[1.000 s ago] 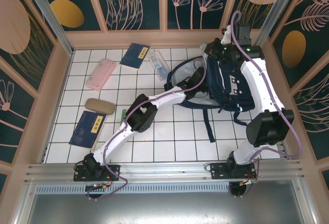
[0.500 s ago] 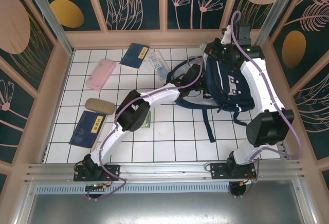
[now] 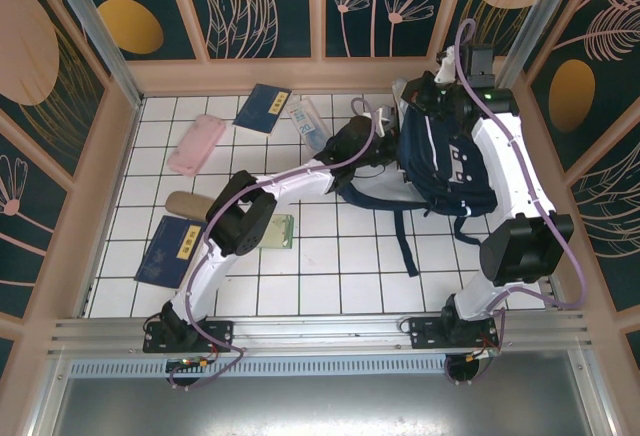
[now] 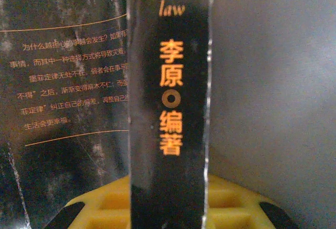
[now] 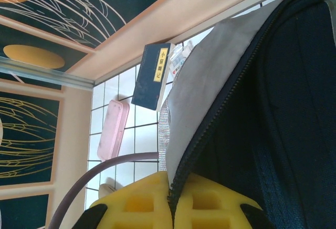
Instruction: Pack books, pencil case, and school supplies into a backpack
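On the white tiled table [image 3: 330, 276], the big blue backpack [image 3: 445, 166] is laid at the right side, with its open side turned to the left. The zip edge of the bag [image 5: 273, 108] is pinched tight between the yellow pads [image 5: 131, 205] of the right gripper [image 3: 428, 94], which is closed on it at the bag's far end. The left gripper [image 3: 368, 141] is stretched across to the mouth of the bag. Its fingers [image 4: 236, 205] are closed on the black book [image 4: 168, 108] with gold letters, which is held on end with grey lining behind it. The near blue book [image 3: 170, 251] is laid at the left. The far blue book [image 3: 262, 108] is seen by the far wall. The pink pencil case [image 3: 196, 144] and the brown case [image 3: 188, 205] are laid between them. The green notepad [image 3: 280, 231] is laid by the left arm's elbow. The clear packet [image 3: 310, 126] is just beside the far blue book.
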{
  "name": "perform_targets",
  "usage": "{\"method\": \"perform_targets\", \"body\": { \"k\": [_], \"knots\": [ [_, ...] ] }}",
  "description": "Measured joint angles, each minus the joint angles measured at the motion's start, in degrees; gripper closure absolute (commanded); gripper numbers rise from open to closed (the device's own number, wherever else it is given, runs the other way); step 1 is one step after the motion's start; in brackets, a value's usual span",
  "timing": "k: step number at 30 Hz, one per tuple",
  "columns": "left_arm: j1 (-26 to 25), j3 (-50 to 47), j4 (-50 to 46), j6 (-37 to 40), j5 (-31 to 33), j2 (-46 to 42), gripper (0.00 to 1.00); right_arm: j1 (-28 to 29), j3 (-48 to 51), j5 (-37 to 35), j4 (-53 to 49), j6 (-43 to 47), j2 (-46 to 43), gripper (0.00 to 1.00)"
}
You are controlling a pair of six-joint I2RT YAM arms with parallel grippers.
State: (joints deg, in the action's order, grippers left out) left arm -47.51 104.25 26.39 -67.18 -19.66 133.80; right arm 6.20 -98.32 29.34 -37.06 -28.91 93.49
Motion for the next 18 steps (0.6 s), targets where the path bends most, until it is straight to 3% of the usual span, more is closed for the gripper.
{"method": "perform_targets", "body": {
  "k": [7, 15, 18],
  "knots": [
    [0.9, -6.43, -3.28, 5.11, 2.51, -2.16, 0.92, -0.98, 0.2, 0.59, 0.04, 0.02, 0.0, 1.0],
    [5.79, -21.49, -6.99, 9.49, 5.88, -12.48, 0.9, -1.27, 2.71, 0.55, 1.27, 0.68, -0.07, 1.0],
    [7.67, -23.69, -9.01, 10.97, 7.72, -16.65, 0.85, -1.29, 3.69, 0.57, 2.03, 1.14, -0.11, 1.0]
  ]
}}
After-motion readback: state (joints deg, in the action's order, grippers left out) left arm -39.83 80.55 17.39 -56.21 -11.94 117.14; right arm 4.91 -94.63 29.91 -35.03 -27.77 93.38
